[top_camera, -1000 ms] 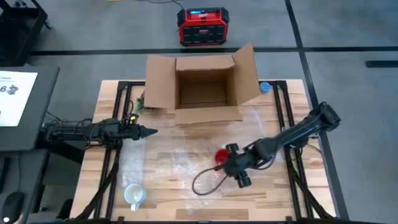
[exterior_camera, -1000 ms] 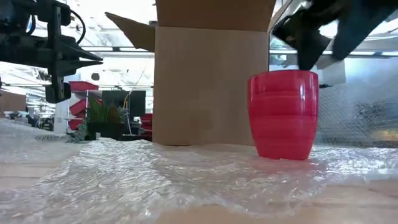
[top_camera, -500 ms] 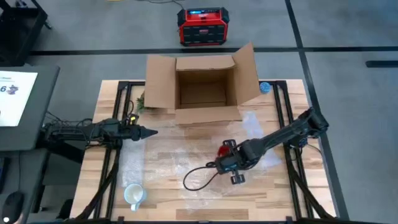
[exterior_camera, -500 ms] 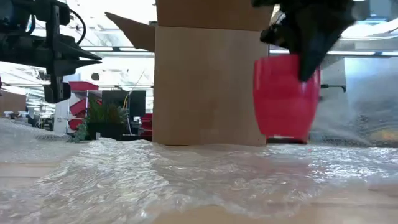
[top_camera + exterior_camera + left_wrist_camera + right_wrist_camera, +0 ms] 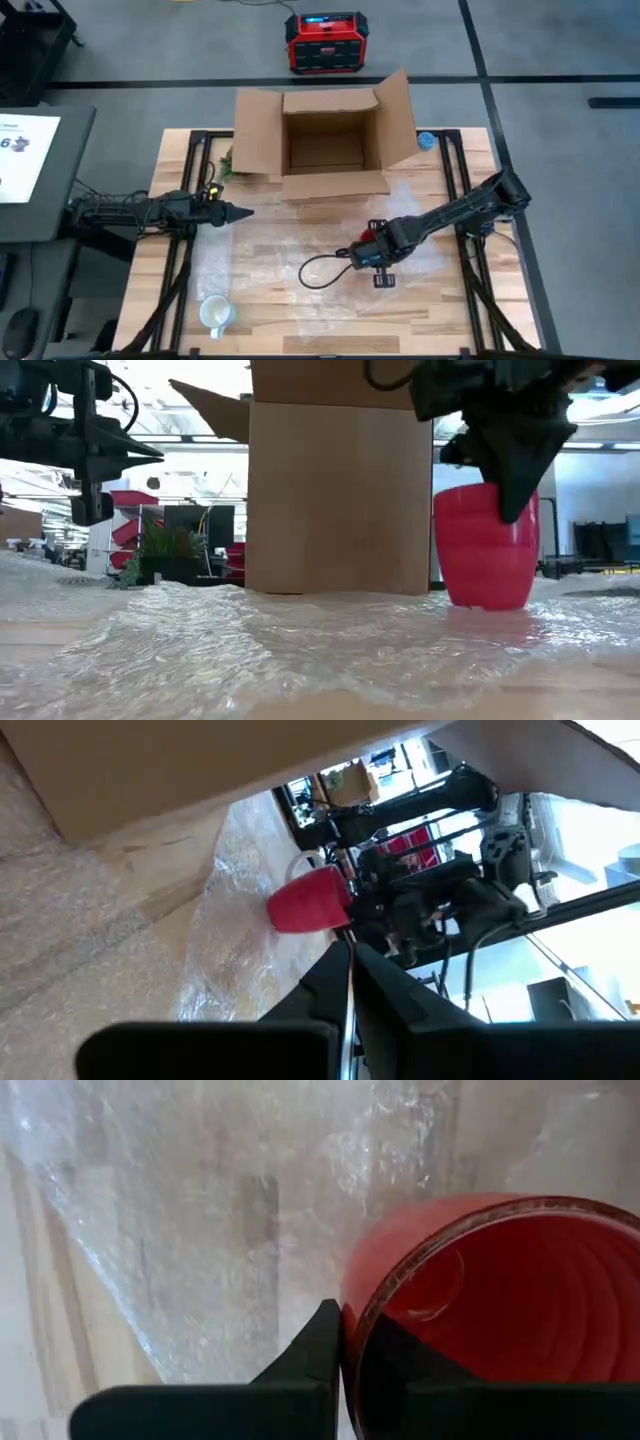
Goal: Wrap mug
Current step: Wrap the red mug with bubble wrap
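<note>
Right jaws (image 5: 345, 1342) pinch the red mug's (image 5: 500, 1310) rim, one finger inside; left jaws (image 5: 243, 211) pressed together.

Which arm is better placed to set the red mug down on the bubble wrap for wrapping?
Right. The right gripper is already clamped on the red mug rim over the bubble wrap; the left gripper waits shut at the table's left side.

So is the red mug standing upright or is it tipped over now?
Upright. The low view shows the red mug standing on the bubble wrap with its mouth up, and the right gripper pinches its rim.
</note>
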Controlling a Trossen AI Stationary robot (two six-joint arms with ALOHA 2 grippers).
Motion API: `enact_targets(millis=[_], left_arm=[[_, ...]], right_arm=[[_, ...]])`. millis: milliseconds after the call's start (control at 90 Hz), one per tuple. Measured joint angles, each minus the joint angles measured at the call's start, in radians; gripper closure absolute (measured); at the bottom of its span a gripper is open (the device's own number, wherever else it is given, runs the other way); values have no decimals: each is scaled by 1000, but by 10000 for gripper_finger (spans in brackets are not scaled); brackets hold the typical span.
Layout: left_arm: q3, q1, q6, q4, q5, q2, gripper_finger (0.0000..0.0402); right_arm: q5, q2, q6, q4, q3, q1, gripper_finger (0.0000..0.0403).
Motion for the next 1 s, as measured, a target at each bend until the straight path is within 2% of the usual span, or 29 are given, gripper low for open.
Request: enact_targets(millis=[222, 456, 556, 722, 789, 889, 1000], left_arm=[[0, 0, 0, -1, 0, 0, 402], [0, 0, 0, 0, 1, 0, 402], [0, 0, 0, 3, 1, 0, 402], [0, 0, 0, 3, 2, 0, 402], [0, 0, 1, 3, 3, 0, 402], [0, 0, 1, 3, 3, 0, 402], [0, 0, 8, 3, 2, 0, 402]], right_arm=[[-5, 0, 31, 43, -2, 0, 381], [-1, -8, 90, 73, -1, -13, 325], [-32, -15, 103, 58, 24, -24, 297], [-43, -113, 158, 58, 76, -10, 261], [0, -174, 210, 30, 76, 10, 255], [120, -250, 308, -84, 69, 62, 252], [230, -344, 480, -182, -1, 129, 251]])
